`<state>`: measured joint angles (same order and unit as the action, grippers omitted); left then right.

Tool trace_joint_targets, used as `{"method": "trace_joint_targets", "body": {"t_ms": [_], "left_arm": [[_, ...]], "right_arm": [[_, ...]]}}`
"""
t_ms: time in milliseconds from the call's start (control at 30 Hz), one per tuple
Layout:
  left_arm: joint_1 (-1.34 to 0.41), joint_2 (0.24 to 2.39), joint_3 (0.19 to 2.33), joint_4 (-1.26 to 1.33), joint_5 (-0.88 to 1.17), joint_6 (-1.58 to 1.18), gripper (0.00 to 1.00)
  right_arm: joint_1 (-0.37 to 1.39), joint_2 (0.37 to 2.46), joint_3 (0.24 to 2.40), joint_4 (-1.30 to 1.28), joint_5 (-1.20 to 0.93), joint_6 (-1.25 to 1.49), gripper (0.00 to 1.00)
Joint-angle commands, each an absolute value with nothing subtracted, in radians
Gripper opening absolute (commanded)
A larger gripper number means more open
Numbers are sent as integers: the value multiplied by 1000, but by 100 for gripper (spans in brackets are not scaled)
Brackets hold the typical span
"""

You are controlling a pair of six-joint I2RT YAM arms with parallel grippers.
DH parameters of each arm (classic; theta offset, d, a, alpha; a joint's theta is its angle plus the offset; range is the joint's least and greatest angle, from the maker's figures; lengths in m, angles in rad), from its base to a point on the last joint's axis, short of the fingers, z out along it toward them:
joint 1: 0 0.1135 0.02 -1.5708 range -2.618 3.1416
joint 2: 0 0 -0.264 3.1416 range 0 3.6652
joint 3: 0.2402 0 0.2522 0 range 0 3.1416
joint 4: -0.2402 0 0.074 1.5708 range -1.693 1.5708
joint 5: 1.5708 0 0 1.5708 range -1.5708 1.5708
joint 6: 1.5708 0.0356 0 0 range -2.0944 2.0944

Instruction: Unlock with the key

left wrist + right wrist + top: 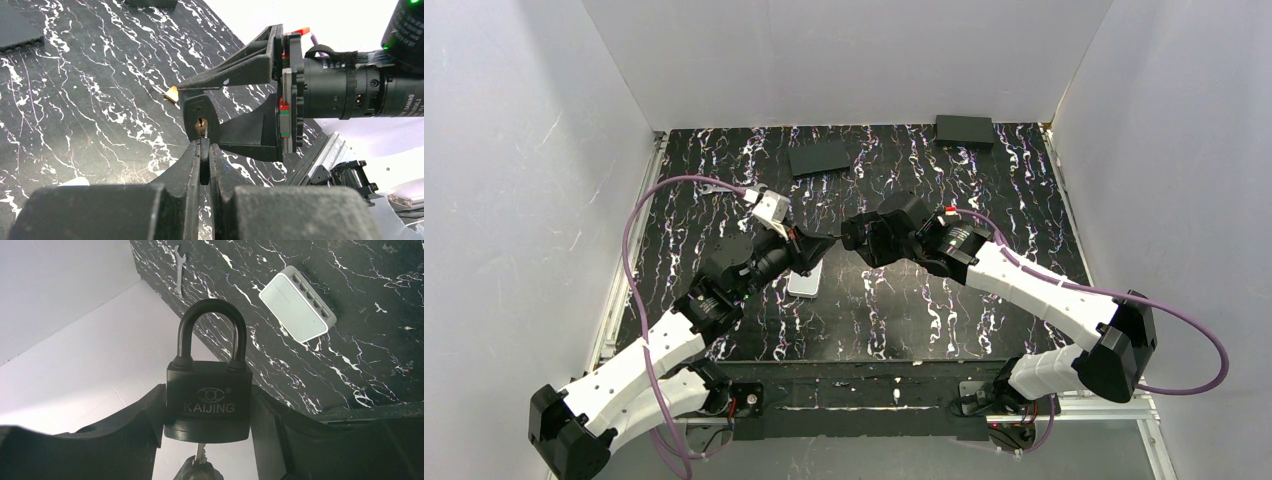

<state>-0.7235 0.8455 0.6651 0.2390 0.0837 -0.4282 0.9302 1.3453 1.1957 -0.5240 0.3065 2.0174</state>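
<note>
Right jaws are clamping the padlock [208,400]; left jaws are pinching the key [203,152], its tip just short of the keyhole in the padlock's underside; inserting squarely should avoid binding.

Padlock [208,400] body: matt black coating, smooth, raised lettering. Shackle [185,340]: black-coated metal, slight sheen. Key [201,452], 6 o'clock under padlock: pale bare metal blade. Right gripper [208,412] fingers [130,430]: matt black plastic. Table [360,340]: black marble-look top, white veins, low gloss. Wrench [179,265], 11 o'clock of padlock: bright bare metal. Box [295,305], 2 o'clock: smooth white plastic, satin finish.
</note>
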Motion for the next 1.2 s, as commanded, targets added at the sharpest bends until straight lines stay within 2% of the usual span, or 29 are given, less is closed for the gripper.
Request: {"method": "trace_joint_targets", "body": {"t_ms": [0,1167], "left_arm": [[-731,821,647,259,43,-430,0],[-744,876,668,296,17,-486,0]], "right_arm": [[934,1307,1227,-449,350,2052,1],[934,1304,1186,-399,361,2055,1]]}}
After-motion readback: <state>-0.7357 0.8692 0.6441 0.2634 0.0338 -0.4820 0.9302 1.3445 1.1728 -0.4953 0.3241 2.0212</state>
